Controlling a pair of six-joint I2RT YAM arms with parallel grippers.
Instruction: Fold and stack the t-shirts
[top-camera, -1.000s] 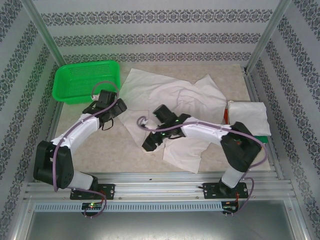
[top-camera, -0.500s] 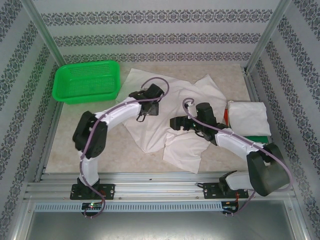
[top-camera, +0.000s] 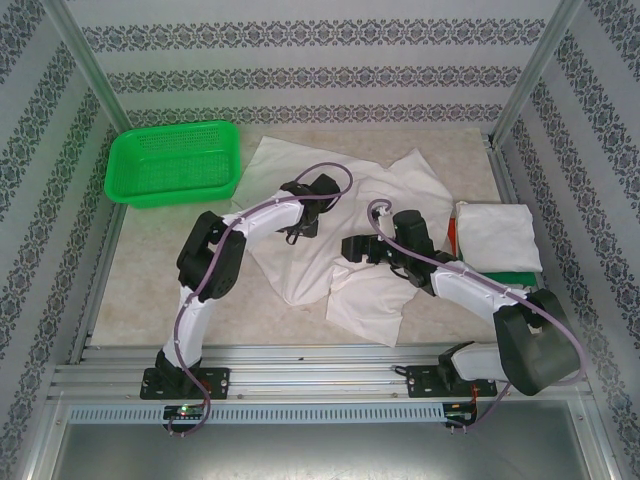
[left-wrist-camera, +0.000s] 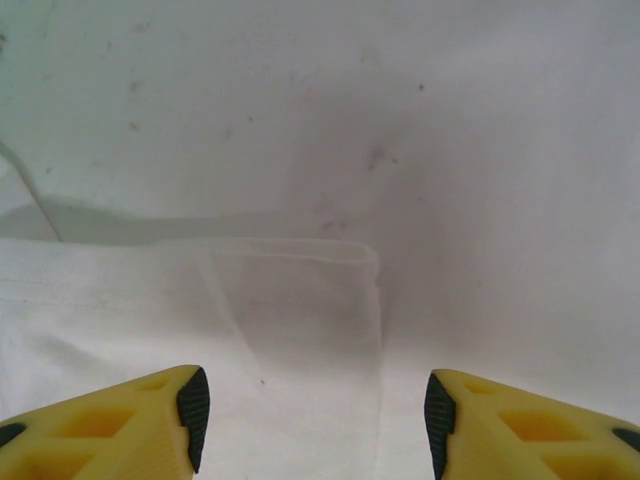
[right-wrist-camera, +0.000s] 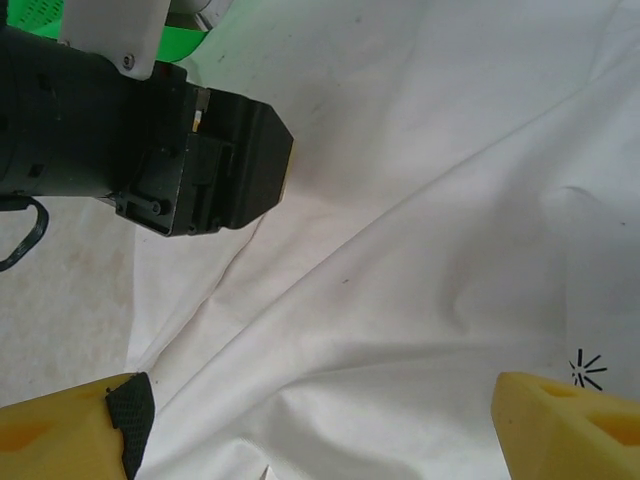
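Shows a wrinkled white t-shirt (top-camera: 410, 185) spread over the middle of the counter (top-camera: 140, 250), long axis unclear in the rumples, with a folded stack (top-camera: 498, 235) at the right edge and a green basket (top-camera: 172, 160) in the far-left corner. Places the left gripper (left-wrist-camera: 310, 410) directly above a folded hem, half spread and pinching nothing, and the right gripper (right-wrist-camera: 315, 420) just beside it, spread wide over a crease. Leaves bare counter toward the near-left corner, probably the roomiest way to draw cloth.
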